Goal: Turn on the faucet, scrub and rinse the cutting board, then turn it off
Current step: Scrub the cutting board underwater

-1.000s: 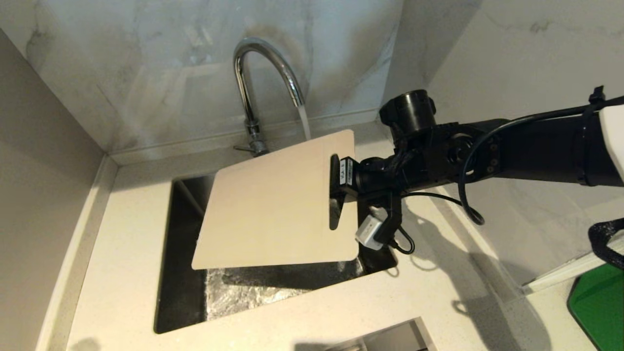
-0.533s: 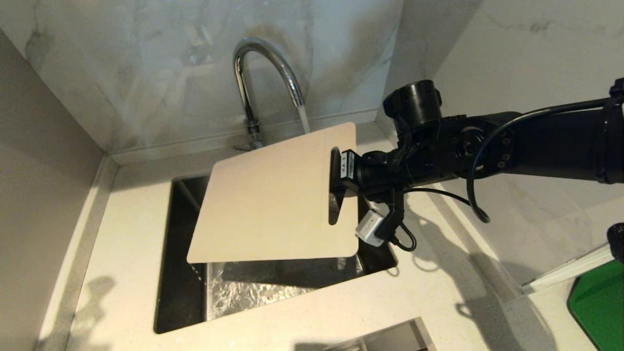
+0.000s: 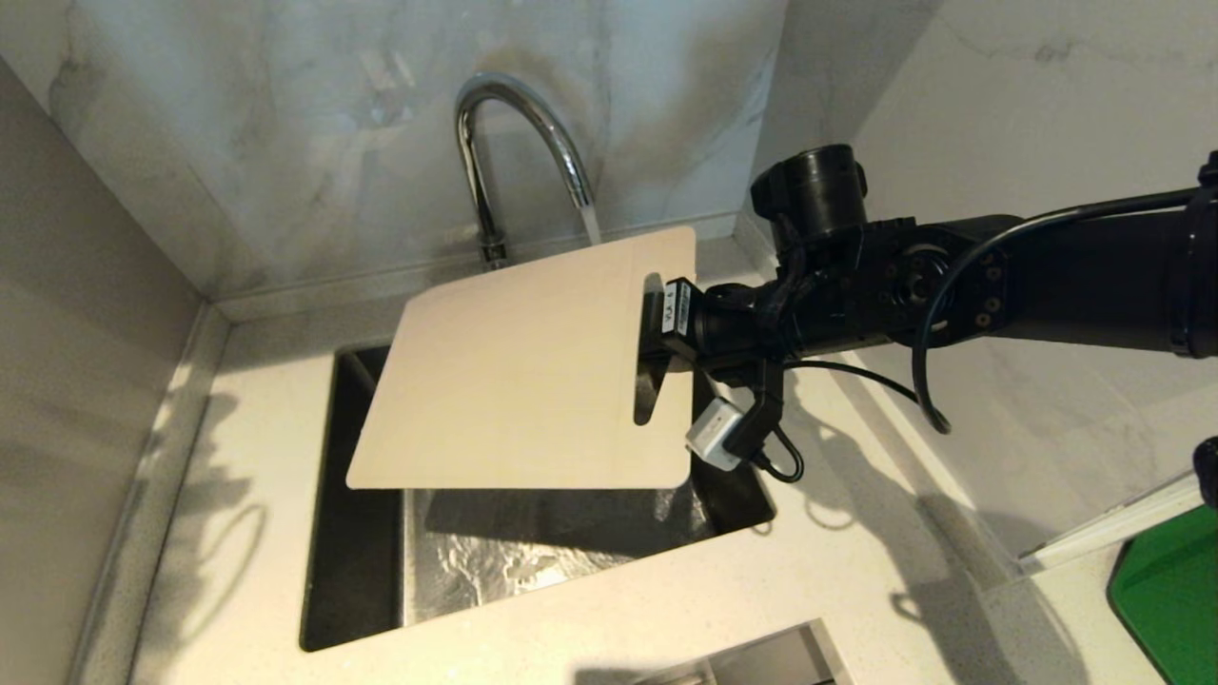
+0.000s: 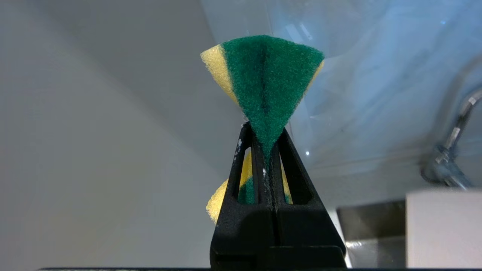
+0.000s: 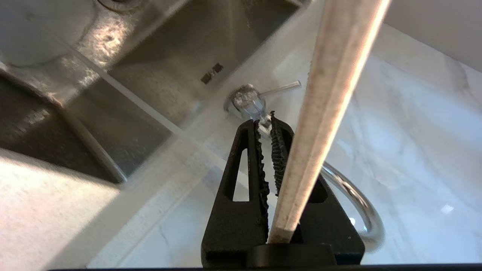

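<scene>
Overhead, the cutting board (image 3: 519, 366) hangs tilted above the sink (image 3: 362, 590), and behind it a thin stream of water falls from the faucet into the basin. The right gripper (image 3: 657, 352) pinches the board's right edge beside the handle slot; the near edge clears the basin, with open countertop (image 3: 238, 533) to the left and front. From the left wrist, the left gripper (image 4: 265, 150) is clenched on a green-and-yellow sponge (image 4: 263, 79), bare wall around it, a board corner (image 4: 442, 229) low at the side. From the right wrist, the board's edge (image 5: 324, 113) runs through the jaws, the faucet's lever (image 5: 280, 87) beyond.
</scene>
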Robot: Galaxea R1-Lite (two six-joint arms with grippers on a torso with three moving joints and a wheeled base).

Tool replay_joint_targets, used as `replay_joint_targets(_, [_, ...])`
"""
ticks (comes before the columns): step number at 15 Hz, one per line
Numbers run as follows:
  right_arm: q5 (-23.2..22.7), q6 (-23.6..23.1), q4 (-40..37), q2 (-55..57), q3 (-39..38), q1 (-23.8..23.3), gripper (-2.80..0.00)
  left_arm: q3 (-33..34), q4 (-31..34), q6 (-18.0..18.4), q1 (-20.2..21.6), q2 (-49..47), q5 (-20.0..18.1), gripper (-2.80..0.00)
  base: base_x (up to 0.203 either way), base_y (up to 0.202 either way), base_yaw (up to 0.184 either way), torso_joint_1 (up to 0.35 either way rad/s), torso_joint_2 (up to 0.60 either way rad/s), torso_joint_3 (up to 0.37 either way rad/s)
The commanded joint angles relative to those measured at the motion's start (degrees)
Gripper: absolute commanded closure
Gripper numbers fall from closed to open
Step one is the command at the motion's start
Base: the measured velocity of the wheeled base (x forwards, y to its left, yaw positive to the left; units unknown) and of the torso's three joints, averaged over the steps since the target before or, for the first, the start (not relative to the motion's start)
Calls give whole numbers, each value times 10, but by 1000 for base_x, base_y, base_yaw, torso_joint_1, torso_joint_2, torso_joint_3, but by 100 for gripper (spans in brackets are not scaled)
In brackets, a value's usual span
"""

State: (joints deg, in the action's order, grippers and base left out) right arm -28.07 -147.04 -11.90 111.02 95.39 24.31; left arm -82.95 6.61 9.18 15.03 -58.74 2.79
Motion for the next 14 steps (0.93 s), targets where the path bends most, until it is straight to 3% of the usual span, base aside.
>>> replay_joint_targets(1, [-1,-9,-1,5,-1,0,0,-109,45,0,19,-103,-16,0,0,0,0,0,0,0])
replay_joint_targets(3, [-1,-8,0,6,-1,0,0,-206,131,-14,18,-162,-39,0,0,0,0,0,0,0])
replay_joint_targets(5, [-1,-8,0,6,-1,0,0,-285,247,-70,-14,-216,-60,0,0,0,0,0,0,0])
replay_joint_targets(6, [-1,-8,0,6,-2,0,0,-295,275,-106,-45,-226,-66,0,0,0,0,0,0,0])
replay_joint_targets(8, [-1,-8,0,4,-3,1,0,-288,324,-207,-113,-238,-81,0,0,0,0,0,0,0])
replay_joint_targets(10, [-2,-9,0,-3,-10,7,0,-285,359,-316,-165,-253,-124,0,0,0,0,0,0,0])
replay_joint_targets(11, [-2,-9,0,-8,-19,11,0,-282,365,-367,-186,-261,-152,0,0,0,0,0,0,0])
replay_joint_targets(14, [-1,-9,1,-21,-35,22,0,-268,367,-468,-208,-286,-262,0,0,0,0,0,0,0])
